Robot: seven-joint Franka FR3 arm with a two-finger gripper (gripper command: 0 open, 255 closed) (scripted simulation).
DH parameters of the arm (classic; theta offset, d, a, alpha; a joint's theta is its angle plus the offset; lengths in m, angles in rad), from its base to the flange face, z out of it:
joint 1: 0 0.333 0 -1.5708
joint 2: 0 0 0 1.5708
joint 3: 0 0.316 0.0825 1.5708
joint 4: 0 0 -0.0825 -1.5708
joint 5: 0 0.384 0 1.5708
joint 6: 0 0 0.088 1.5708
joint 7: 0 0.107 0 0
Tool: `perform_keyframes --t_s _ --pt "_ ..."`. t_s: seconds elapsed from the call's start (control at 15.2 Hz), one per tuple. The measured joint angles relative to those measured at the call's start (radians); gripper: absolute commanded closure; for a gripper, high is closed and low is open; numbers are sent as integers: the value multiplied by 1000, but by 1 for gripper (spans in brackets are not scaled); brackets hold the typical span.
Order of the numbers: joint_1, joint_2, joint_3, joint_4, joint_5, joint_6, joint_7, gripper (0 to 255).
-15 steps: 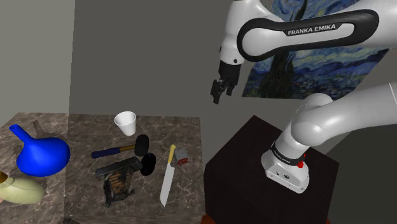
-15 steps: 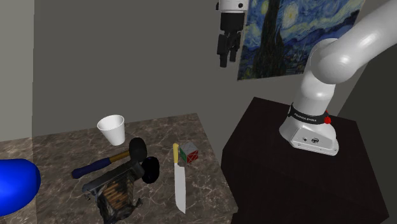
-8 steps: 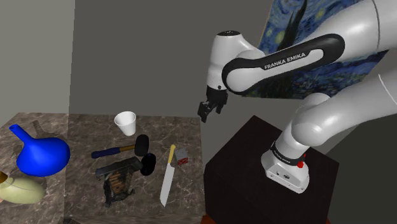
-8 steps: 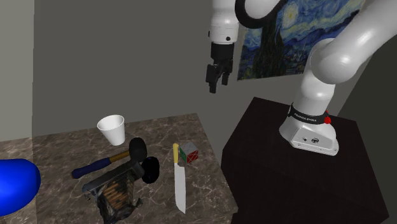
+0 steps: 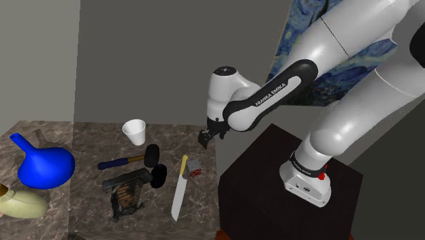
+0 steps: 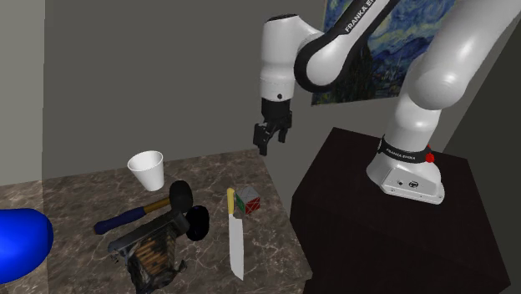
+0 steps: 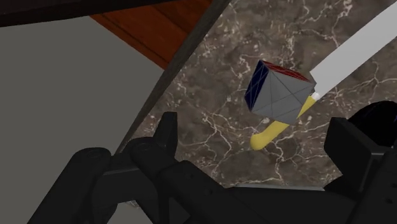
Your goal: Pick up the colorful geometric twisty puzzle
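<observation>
I had the all-black two-finger tool (image 5: 206, 138) hanging in the air above the edge of the dark brown marbled worktop (image 5: 88, 136) that lay nearest the dark box stand (image 5: 265, 177). Its jaws stood open, well apart, with nothing between them. In the wrist view the two fingers of the tool (image 7: 254, 133) came in wide on either side, and the worktop (image 7: 216, 127) showed beyond them.

The small faceted twisty puzzle (image 7: 277, 92) sat on the worktop, untouched, showing grey, dark blue and red faces to the wrist camera. In the second exterior view the puzzle (image 6: 248, 200) showed red and green faces, below the tool (image 6: 267, 142) and clear of it. It rested just beside the yellow handle of a long knife with a pale blade (image 6: 235, 242).

In the shoulder view the puzzle (image 5: 194, 168) was at the knife's (image 5: 178, 189) right. A white cup (image 5: 135, 131) and a blue-handled hammer (image 5: 126, 161) lay further to the left.
</observation>
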Motion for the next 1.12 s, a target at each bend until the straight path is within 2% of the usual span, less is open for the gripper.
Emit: perform_keyframes --t_s 0.2,0.33,0.4,0.53,0.73,0.79,0.92,1.12 --pt "-58 166 62 28 -165 127 179 0" --pt "-69 272 58 56 -333 185 337 0" --pt "-54 332 37 82 -433 205 431 0" --pt "12 445 -47 130 -624 247 607 0" --pt "138 588 -184 224 -800 281 788 0" --pt "185 633 -228 255 -843 294 843 0" --pt "238 685 -276 292 -887 310 901 0" --pt "279 734 -323 318 -927 335 941 0"
